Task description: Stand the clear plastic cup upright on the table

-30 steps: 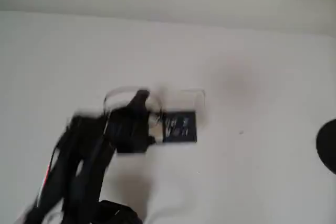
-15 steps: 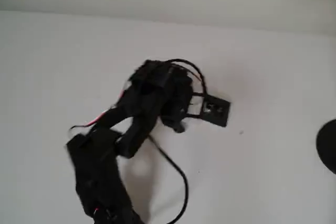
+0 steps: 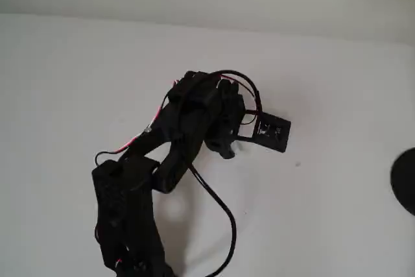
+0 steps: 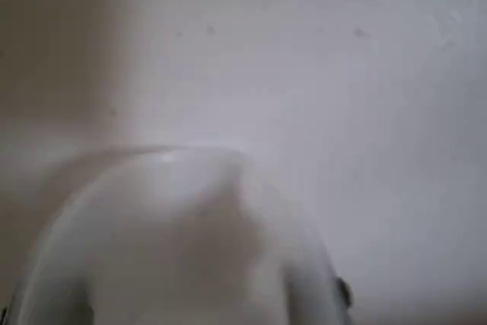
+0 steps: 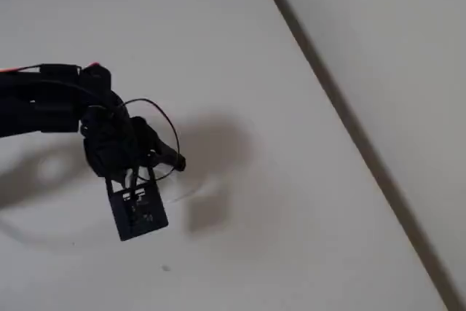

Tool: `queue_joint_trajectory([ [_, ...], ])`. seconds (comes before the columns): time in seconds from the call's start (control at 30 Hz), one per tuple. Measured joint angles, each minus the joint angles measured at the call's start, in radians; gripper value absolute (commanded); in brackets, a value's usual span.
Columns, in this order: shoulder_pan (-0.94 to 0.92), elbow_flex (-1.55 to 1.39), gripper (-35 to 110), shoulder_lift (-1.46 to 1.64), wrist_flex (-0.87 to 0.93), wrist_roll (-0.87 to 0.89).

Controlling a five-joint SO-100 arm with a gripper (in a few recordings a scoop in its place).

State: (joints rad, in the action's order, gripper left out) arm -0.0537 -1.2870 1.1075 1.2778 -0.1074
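Note:
The clear plastic cup (image 4: pixel 183 241) looms close in the wrist view as a faint whitish dome with a rounded rim at the bottom of the picture. In the fixed view only a faint curved outline of the cup (image 5: pixel 191 189) shows, just below the fingers. My black gripper (image 3: pixel 227 142) hangs over the middle of the white table (image 3: pixel 324 76) and appears shut on the cup, though the arm hides the grip itself. Seen from the fixed view, the gripper (image 5: pixel 164 158) points down and casts a shadow on the table (image 5: pixel 240 49).
A dark round object (image 3: pixel 405 180) sits at the right edge of the overhead view. A tiny dark speck (image 3: pixel 297 163) lies right of the gripper. A black cable loops over the table below the arm. A pale wall runs along the table's far edge.
The arm has swung up and to the right and turned at the wrist. The cup, lying on its side under the gripper a second ago, has moved along with it.

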Motion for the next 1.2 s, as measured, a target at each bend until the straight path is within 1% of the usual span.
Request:
queue_joint_trajectory([
  [0.23,0.018,-0.006,2,0.091,0.009,-0.054],
  [0.53,0.074,-0.011,1,0.391,0.092,-0.181],
  [0.63,0.081,-0.02,1,0.483,0.092,-0.261],
  [0.77,0.078,-0.112,2,0.614,0.008,-0.393],
  [0.87,0.064,-0.253,3,0.747,-0.25,-0.525],
  [1.0,0.038,-0.661,3,1.054,-0.658,-0.775],
  [1.03,0.032,-0.769,3,1.109,-0.73,-0.824],
  [1.1,0.017,-0.943,3,1.177,-0.885,-0.893],
  [1.2,-0.017,-1.236,3,1.256,-1.236,-1.049],
])
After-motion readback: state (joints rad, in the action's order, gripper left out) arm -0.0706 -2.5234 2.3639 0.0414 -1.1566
